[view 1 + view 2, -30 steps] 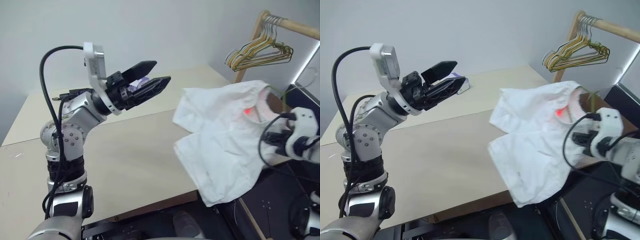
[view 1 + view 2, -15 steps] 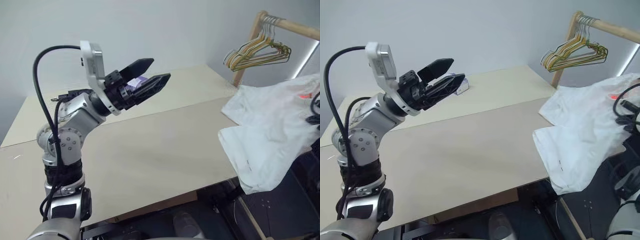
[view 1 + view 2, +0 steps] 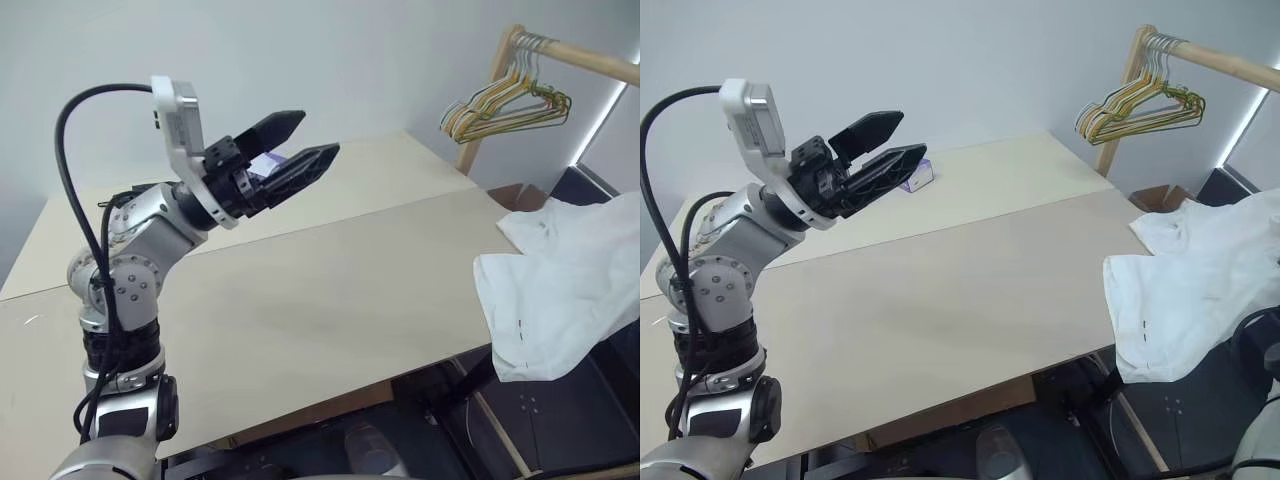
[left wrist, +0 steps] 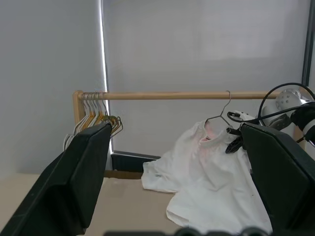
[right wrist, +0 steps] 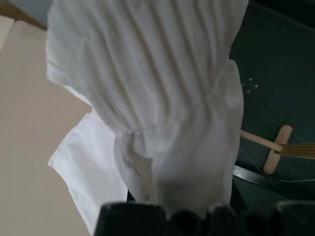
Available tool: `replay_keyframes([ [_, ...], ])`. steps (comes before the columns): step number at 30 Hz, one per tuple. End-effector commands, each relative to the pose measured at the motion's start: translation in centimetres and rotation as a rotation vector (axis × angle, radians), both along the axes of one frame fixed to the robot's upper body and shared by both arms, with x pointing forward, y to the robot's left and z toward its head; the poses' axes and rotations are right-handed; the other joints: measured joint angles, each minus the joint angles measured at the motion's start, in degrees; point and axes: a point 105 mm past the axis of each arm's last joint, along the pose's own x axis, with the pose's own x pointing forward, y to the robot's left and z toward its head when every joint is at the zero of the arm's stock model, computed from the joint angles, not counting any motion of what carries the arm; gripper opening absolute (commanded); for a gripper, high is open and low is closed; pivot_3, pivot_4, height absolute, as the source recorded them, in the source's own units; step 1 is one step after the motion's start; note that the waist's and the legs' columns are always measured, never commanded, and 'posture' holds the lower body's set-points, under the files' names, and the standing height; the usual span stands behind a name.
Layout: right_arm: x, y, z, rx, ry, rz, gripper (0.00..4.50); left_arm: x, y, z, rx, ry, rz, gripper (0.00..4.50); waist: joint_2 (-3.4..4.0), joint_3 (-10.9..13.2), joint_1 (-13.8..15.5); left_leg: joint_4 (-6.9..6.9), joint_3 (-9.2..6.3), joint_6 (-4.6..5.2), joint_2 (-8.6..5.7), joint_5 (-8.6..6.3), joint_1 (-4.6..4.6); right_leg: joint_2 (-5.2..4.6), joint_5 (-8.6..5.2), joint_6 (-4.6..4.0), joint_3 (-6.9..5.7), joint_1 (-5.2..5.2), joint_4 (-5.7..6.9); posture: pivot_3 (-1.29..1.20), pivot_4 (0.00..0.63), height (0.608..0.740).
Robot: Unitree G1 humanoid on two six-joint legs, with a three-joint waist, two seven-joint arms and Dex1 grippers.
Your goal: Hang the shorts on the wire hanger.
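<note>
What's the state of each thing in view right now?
shorts: held up off the table, draping past its right edge, on the wire hanger.
wire hanger: hook raised near the wooden rail, body under the cloth.
left gripper: open, empty, raised above the table.
right gripper: shut on the shorts' waistband.
bunched hangers: hanging on the wooden rail.

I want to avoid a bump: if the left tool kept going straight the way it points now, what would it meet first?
Probably the shorts, hanging straight ahead between the left tool's open fingers in its wrist view. The wooden rail runs above that line. Depth is unclear.
</note>
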Motion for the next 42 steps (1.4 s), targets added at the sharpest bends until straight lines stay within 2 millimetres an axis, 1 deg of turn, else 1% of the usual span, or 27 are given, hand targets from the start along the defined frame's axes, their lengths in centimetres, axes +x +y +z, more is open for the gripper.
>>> replay_keyframes([
  [1,0.4,0.0,1.0,-0.057,-0.041,0.019,0.62,-0.8,-0.1,1.1,0.002,-0.065,-0.011,4.50,0.00,0.0,0.0,0.00,0.01,0.01,0.00,0.00,0.00,0.00,0.00,0.00,0.00,0.01,-0.01,-0.42,0.000,0.740],
  [3,0.6,0.1,1.4,-0.091,-0.048,0.033,1.18,-0.9,0.0,1.1,0.003,-0.066,-0.013,4.50,0.02,0.0,-0.1,0.00,0.00,0.02,0.00,-0.01,0.01,0.00,0.02,0.03,0.00,0.04,-0.06,-0.42,0.000,0.740],
  [7,0.3,-0.6,2.3,-0.197,-0.044,0.015,2.49,-0.9,-0.2,1.0,0.005,-0.064,-0.020,4.50,0.10,0.0,0.1,0.00,-0.01,0.06,0.00,-0.03,0.05,0.01,0.10,0.16,0.02,0.18,-0.28,-0.43,0.000,0.740],
  [11,0.0,-0.9,2.8,-0.287,-0.024,0.008,3.85,-0.9,-0.3,0.9,0.009,-0.066,-0.028,4.50,0.11,0.0,0.1,0.01,-0.03,0.17,-0.02,-0.10,0.04,0.01,0.19,0.30,0.03,0.30,-0.53,-0.43,0.000,0.740],
  [12,-0.2,-0.9,2.8,-0.320,-0.012,0.000,4.27,-0.9,-0.3,0.9,0.009,-0.066,-0.031,4.50,0.10,-0.1,0.1,0.01,-0.02,0.20,-0.03,-0.11,0.04,0.00,0.20,0.32,0.06,0.30,-0.56,-0.44,0.000,0.740],
  [13,-0.4,-1.0,2.8,-0.356,0.004,-0.014,4.45,-0.9,-0.3,0.9,0.009,-0.066,-0.033,4.50,0.11,-0.1,0.1,0.01,-0.02,0.21,-0.02,-0.13,0.03,0.01,0.20,0.32,0.07,0.29,-0.56,-0.44,0.000,0.740],
  [15,-0.9,-1.1,2.8,-0.433,0.032,-0.046,4.45,-0.9,-0.4,1.0,0.011,-0.066,-0.040,4.50,0.12,-0.1,0.1,0.01,-0.02,0.22,-0.02,-0.13,0.04,0.01,0.20,0.33,0.10,0.27,-0.57,-0.45,0.000,0.740],
  [18,-1.6,-1.2,2.8,-0.596,0.072,-0.122,4.45,-0.8,-0.5,1.0,0.018,-0.068,-0.054,4.50,0.15,-0.1,0.1,0.01,0.00,0.23,-0.01,-0.12,0.05,0.01,0.22,0.36,0.20,0.22,-0.52,-0.45,0.000,0.740],
  [20,-2.1,-1.1,3.4,-0.688,0.036,-0.199,4.45,-0.7,-0.5,1.0,0.019,-0.069,-0.058,4.50,0.20,-0.1,0.1,0.03,0.05,0.24,-0.02,-0.12,0.05,0.00,0.26,0.43,0.38,0.15,-0.49,-0.45,0.000,0.740],
  [23,-2.5,1.6,7.3,-0.961,-0.204,-0.339,4.45,-0.6,-0.7,1.1,0.019,-0.073,-0.071,4.50,0.32,-0.1,-0.1,0.03,0.23,0.40,-0.02,-0.09,0.15,-0.01,0.32,0.53,0.59,0.17,-0.50,-0.46,0.000,0.740],
  [26,-2.7,3.6,8.8,-1.124,-0.314,-0.378,4.45,-0.6,-0.8,1.1,0.021,-0.075,-0.079,4.50,0.36,-0.1,-0.6,0.05,0.30,0.30,0.00,-0.15,0.08,0.02,0.37,0.63,0.89,-0.08,-0.40,-0.46,0.000,0.740],
  [29,-2.6,5.8,10.5,-1.308,-0.420,-0.349,4.45,-0.6,-0.9,1.1,0.023,-0.080,-0.080,4.50,0.36,-0.1,-0.9,0.05,0.35,0.48,-0.03,-0.09,0.13,0.02,0.40,0.67,0.98,-0.08,-0.43,-0.45,0.000,0.740],
  [31,-1.9,8.0,11.8,-1.367,-0.541,-0.264,4.45,-0.5,-0.8,1.2,0.020,-0.085,-0.067,4.50,0.35,-0.1,-1.1,0.05,0.35,0.56,-0.02,-0.05,0.15,0.05,0.40,0.68,0.98,-0.08,-0.44,-0.45,0.000,0.740],
  [33,-0.6,10.7,12.6,-1.359,-0.683,-0.083,4.45,-0.4,-0.6,1.1,0.013,-0.095,-0.038,4.50,0.32,-0.1,-1.5,0.04,0.36,0.55,-0.01,-0.05,0.20,0.05,0.40,0.68,1.02,-0.06,-0.42,-0.43,0.000,0.740],
  [35,1.1,14.3,12.6,-1.332,-0.808,0.184,4.45,-0.1,-0.3,0.6,0.030,-0.101,0.000,4.50,0.29,-0.1,-1.8,0.04,0.38,0.53,0.02,-0.07,0.31,0.14,0.40,0.68,1.03,0.04,-0.43,-0.41,0.000,0.740],
  [36,2.0,16.0,12.2,-1.242,-0.865,0.323,4.45,0.0,-0.1,0.2,0.041,-0.099,0.023,4.50,0.24,-0.1,-1.9,0.03,0.38,0.44,0.04,-0.12,0.44,0.19,0.40,0.68,1.04,0.18,-0.46,-0.41,0.000,0.740],
  [39,3.8,20.3,10.4,-1.052,-0.932,0.681,4.45,0.9,0.6,-1.1,0.092,-0.089,0.155,4.50,-0.01,0.1,-1.8,0.00,0.38,0.37,0.13,-0.22,0.91,0.25,0.40,0.67,1.02,0.78,-0.57,-0.38,0.000,0.740],
  [41,4.4,23.1,9.2,-0.988,-0.955,0.915,4.45,1.1,1.3,-2.7,0.164,-0.099,0.219,4.50,-0.12,0.1,-1.2,0.00,0.35,0.37,0.13,-0.23,0.91,0.25,0.43,0.66,1.01,0.80,-0.61,-0.35,0.000,0.740],
  [42,4.6,23.9,8.8,-0.968,-0.956,0.982,4.45,1.1,1.5,-3.1,0.182,-0.102,0.229,4.50,-0.11,0.1,-0.9,0.00,0.35,0.36,0.13,-0.23,0.90,0.24,0.45,0.64,1.02,0.75,-0.63,-0.35,0.000,0.740],
])
